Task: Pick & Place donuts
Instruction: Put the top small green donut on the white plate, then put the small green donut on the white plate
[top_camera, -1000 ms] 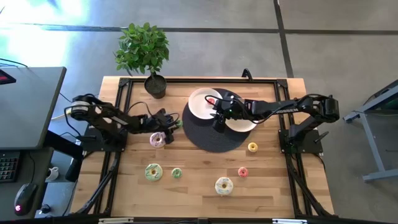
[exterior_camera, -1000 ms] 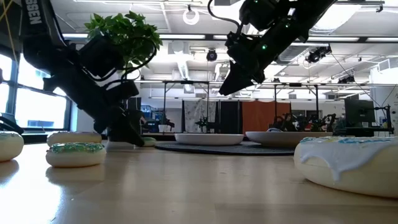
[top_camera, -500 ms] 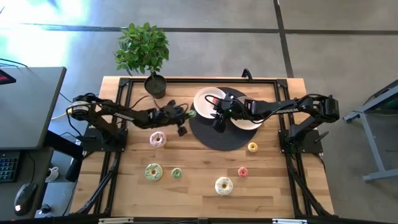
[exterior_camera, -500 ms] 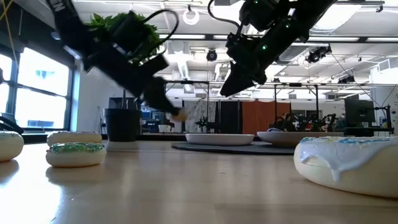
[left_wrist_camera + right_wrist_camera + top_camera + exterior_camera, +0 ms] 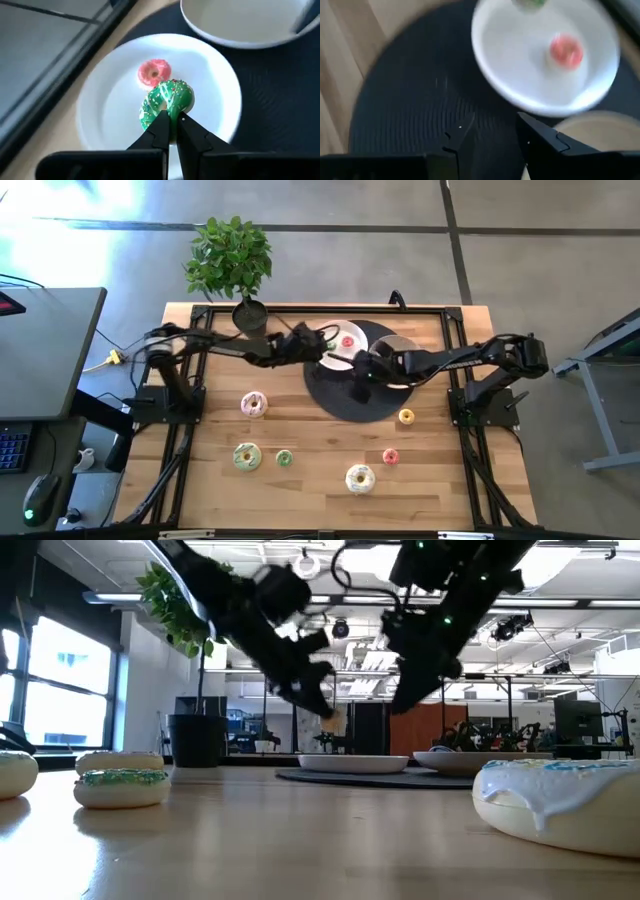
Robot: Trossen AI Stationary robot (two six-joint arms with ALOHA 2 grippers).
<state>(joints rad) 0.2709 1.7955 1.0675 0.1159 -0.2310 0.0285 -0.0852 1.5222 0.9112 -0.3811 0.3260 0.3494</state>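
Note:
My left gripper [image 5: 171,120] is shut on a green sprinkled donut [image 5: 167,101] and hovers over a white plate [image 5: 102,112] on the black mat. A small pink donut [image 5: 154,72] lies flat on that plate. In the high view the left gripper [image 5: 322,346] reaches in from the left, beside the pink donut [image 5: 347,341]. My right gripper [image 5: 497,132] is open above the black mat [image 5: 405,115], touching nothing, just near of the plate [image 5: 540,85]; the high view shows the right gripper [image 5: 362,371] there. My left gripper pinches the green donut by the rim nearest the fingers [image 5: 169,114], between the two fingertips. The fingers [image 5: 159,131] slant down from the table's left. The donut is lifted clear above the plate [image 5: 345,762] and sits tilted in the hold.
A second white plate [image 5: 404,358] lies on the mat's right part. Several more donuts lie on the wood nearer me: pink-white [image 5: 253,404], large green [image 5: 246,456], small green [image 5: 284,458], white [image 5: 359,478], red [image 5: 390,456], yellow [image 5: 406,416]. A potted plant [image 5: 235,265] stands at the far edge.
My left gripper has risen off the table beside the pink-white donut and swept toward the right and the far edge, carrying the green donut to a spot above the plate. My right gripper has shifted a little toward the right and down, staying open.

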